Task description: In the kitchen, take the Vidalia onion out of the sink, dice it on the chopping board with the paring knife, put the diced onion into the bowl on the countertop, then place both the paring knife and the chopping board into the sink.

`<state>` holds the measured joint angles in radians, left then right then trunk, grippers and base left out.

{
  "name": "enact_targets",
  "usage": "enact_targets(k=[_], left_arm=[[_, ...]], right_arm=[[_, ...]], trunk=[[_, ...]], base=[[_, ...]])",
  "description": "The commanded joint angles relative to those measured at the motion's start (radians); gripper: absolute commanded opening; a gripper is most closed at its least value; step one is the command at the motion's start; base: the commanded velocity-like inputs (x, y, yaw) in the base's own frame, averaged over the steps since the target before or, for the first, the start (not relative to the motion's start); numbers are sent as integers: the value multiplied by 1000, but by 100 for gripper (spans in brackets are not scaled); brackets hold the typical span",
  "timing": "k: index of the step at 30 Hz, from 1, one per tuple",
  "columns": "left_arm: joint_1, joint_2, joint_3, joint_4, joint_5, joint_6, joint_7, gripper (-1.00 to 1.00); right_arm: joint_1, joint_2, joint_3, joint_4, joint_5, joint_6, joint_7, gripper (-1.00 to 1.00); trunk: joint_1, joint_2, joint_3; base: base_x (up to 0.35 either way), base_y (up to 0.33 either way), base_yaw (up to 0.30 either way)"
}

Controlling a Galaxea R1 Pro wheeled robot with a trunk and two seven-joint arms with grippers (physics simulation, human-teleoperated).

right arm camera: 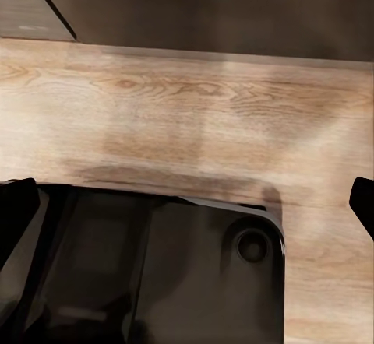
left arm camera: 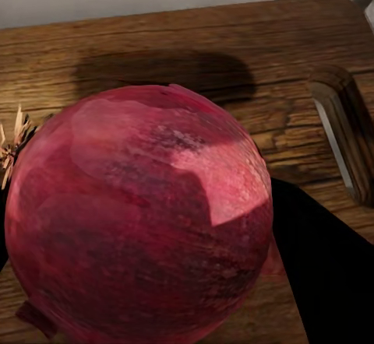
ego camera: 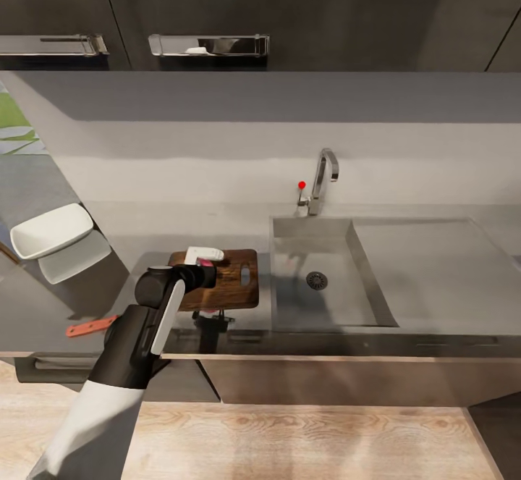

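- Progress is early: the onion (left arm camera: 140, 219) is out of the sink (ego camera: 318, 277), held in the left gripper (ego camera: 206, 266) over the chopping board (ego camera: 235, 277).
- Dicing, filling the bowl (ego camera: 51, 230) and sinking the paring knife (ego camera: 90, 326) remain.
- Right wrist view adds wood floor (right arm camera: 187, 110); the right gripper's fingertips (right arm camera: 15, 204) sit wide apart, empty.

Head view high above the countertop (ego camera: 434, 335); left wrist view close on the chopping board (left arm camera: 195, 40), shared.
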<state>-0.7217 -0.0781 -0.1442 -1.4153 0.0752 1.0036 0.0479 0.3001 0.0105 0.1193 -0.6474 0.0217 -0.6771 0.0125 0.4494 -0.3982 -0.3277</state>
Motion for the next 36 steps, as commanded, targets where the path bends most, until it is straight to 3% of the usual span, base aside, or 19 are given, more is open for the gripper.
enact_targets(k=[1,25,26,36], left_arm=[[-1,0,0,1,7,4,4,-100],[-1,0,0,4,5,4,4,-100],[-1,0,0,3,5,4,4,100],[-1,0,0,4,6,3,4,100]], right_arm=[[0,0,-1,-1,2,-1,1,100],[0,0,-1,-1,3,-1,2,100],[0,0,-1,-1,2,-1,1,100],[0,0,-1,-1,3,-1,1,100]], trunk=[[1,-2,-2],[1,-2,-2],[1,-2,-2],[1,-2,-2]], base=[[18,0,0],[1,0,0],[0,0,0],[0,0,0]])
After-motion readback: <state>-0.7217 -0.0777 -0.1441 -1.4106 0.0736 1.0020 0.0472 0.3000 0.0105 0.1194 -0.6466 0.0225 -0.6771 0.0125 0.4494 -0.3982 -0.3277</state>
